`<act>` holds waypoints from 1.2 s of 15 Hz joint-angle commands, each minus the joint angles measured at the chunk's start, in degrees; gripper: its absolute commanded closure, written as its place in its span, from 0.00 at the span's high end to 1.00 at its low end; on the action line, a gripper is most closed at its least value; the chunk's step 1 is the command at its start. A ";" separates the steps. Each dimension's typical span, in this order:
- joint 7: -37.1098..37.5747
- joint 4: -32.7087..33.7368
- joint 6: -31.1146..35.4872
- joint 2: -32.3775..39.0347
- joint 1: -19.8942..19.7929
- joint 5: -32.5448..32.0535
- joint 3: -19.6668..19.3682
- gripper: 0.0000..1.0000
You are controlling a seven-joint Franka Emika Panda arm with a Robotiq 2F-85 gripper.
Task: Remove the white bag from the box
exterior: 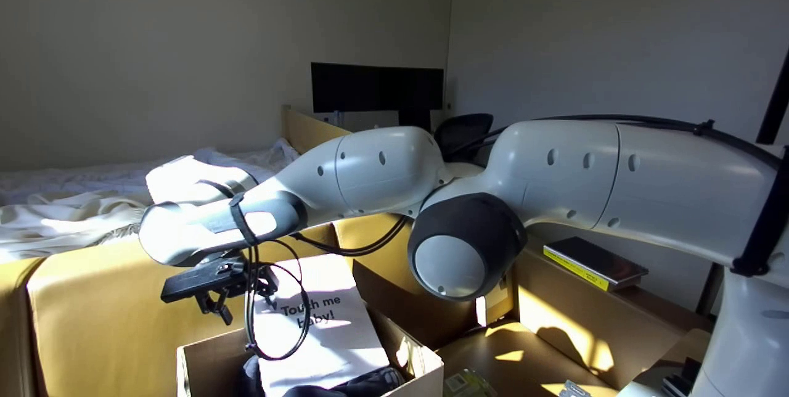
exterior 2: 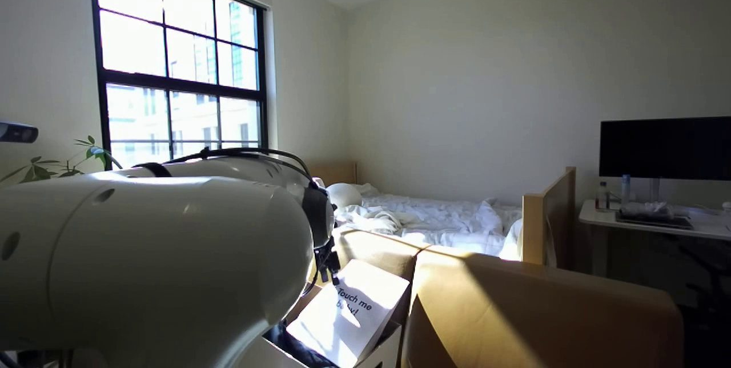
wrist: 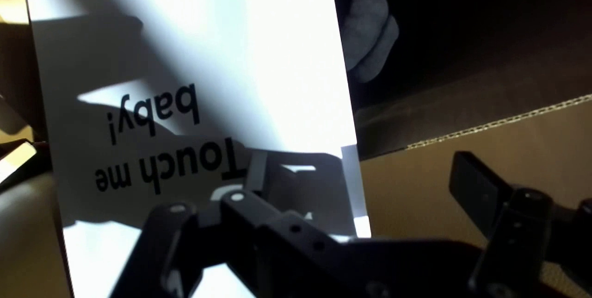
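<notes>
In an exterior view, the flat white paper bag (exterior: 339, 341) leans in the brown cardboard box (exterior: 212, 357) at lower centre; in an exterior view, the black-framed glass window (exterior 2: 191, 59) fills the upper left, the bag bottom centre; in the wrist view, the black two-fingered end effector (wrist: 359, 168) gapes, the bag's edge seen between its fingers.

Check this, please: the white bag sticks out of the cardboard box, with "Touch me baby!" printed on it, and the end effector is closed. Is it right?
The end effector is not closed: the wrist view shows it open, its fingers apart. The white bag does stick out of the cardboard box, bearing those words.
</notes>
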 commanded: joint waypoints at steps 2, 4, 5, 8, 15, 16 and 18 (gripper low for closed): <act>4.81 -3.60 -1.59 0.44 -0.18 0.80 0.07 1.00; 8.10 -2.56 -5.55 0.52 -0.01 0.35 -0.63 1.00; 9.77 -1.38 -8.29 0.52 0.14 0.22 -0.89 1.00; 13.48 1.05 -17.70 0.52 0.45 -0.22 -1.64 1.00; 15.45 0.03 -22.45 -0.97 -0.85 2.43 0.68 0.67; 15.26 0.09 -22.51 -0.91 -1.15 3.11 1.25 0.60; 14.77 0.24 -22.16 -0.92 -1.85 4.81 2.56 0.46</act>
